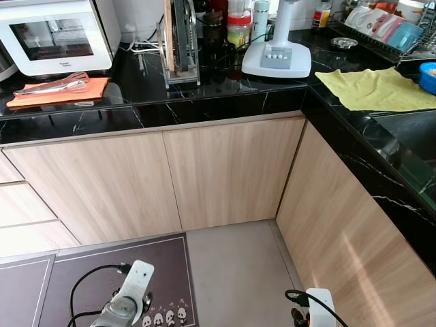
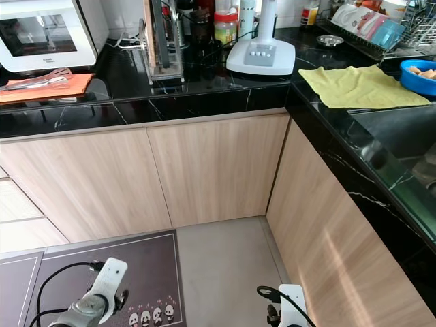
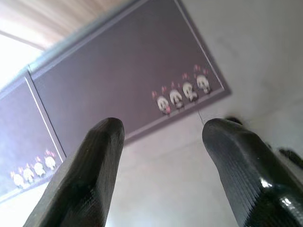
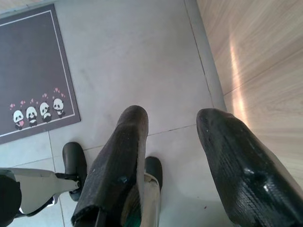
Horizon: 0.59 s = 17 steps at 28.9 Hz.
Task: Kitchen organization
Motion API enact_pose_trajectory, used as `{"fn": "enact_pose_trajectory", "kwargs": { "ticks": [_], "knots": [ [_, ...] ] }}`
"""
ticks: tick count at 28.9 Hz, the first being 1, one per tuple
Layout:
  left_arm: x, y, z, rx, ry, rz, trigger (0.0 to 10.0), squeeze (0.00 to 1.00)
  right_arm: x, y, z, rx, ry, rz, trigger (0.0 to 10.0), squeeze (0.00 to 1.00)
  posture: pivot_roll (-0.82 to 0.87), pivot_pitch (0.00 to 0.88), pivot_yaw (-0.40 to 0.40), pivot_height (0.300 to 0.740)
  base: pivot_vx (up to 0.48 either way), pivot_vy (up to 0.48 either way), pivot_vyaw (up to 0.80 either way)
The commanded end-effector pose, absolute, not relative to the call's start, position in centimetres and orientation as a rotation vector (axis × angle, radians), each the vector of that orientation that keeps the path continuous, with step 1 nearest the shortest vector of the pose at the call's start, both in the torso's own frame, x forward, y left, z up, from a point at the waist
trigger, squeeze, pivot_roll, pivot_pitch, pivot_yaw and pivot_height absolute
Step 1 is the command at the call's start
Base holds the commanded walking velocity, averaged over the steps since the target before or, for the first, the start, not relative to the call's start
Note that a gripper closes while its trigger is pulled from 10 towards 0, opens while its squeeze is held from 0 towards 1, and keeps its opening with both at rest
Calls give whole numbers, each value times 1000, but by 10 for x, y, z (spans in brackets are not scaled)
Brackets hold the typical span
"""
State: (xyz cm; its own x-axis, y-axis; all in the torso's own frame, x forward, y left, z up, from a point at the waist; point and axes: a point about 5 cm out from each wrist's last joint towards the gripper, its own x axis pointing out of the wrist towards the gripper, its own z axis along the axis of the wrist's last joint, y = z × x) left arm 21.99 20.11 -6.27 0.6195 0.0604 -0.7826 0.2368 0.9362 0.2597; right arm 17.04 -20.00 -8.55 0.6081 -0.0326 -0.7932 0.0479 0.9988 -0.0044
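Both arms hang low over the floor, and nothing is held. The left end effector [image 3: 161, 156] has its two black fingers spread apart, pointing down at the dark panda mat [image 3: 118, 80]; the right end effector [image 4: 180, 156] is likewise spread, over bare floor tile [image 4: 142, 56] just beside the wooden cabinet side [image 4: 255, 52].

The things to be organized sit well above and ahead of both end effectors on the black marble surface [image 1: 225, 92]: an orange cloth [image 1: 58, 93] with a whisk [image 1: 51, 86] on it ahead of the left one, a yellow cloth [image 1: 375, 88] and a blue bowl [image 2: 419, 75] up past the right one, and a white mixer base [image 1: 276, 60], a cutting board rack [image 1: 180, 44] and a white microwave [image 1: 54, 34] further back.

The main risk, as I judge it, is the corner. The surface edge overhangs the cabinet doors [image 1: 170, 177], so an arm raised straight up close in could strike its underside. The right arm has little side room against the cabinet side. The mat edge may catch a foot when stepping in. Crowded items near the mixer base could be knocked by a wide reach. Open room lies on the floor between the mat and the cabinets.
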Motion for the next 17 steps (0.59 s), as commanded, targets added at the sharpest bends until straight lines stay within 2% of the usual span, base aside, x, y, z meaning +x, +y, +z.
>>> {"fn": "enact_pose_trajectory", "kwargs": {
  "ticks": [1, 10, 17],
  "knots": [
    [214, 199, -67, 316, 940, -96, 10000, 0, 167, -200, -87, 28, 929, -63, 10000, 0, -97, 0, 32, 740, 0, 0, 0],
    [222, 175, -65, 197, 904, -106, 10000, 0, 152, -203, -94, 52, 971, -114, 10000, 0, -110, 0, 45, 740, 0, 0, 0],
    [221, 169, -67, 74, 911, -36, 10000, 0, 145, -203, -97, 130, 983, -192, 10000, 0, -113, 0, 48, 740, 0, 0, 0]
  ]
}}
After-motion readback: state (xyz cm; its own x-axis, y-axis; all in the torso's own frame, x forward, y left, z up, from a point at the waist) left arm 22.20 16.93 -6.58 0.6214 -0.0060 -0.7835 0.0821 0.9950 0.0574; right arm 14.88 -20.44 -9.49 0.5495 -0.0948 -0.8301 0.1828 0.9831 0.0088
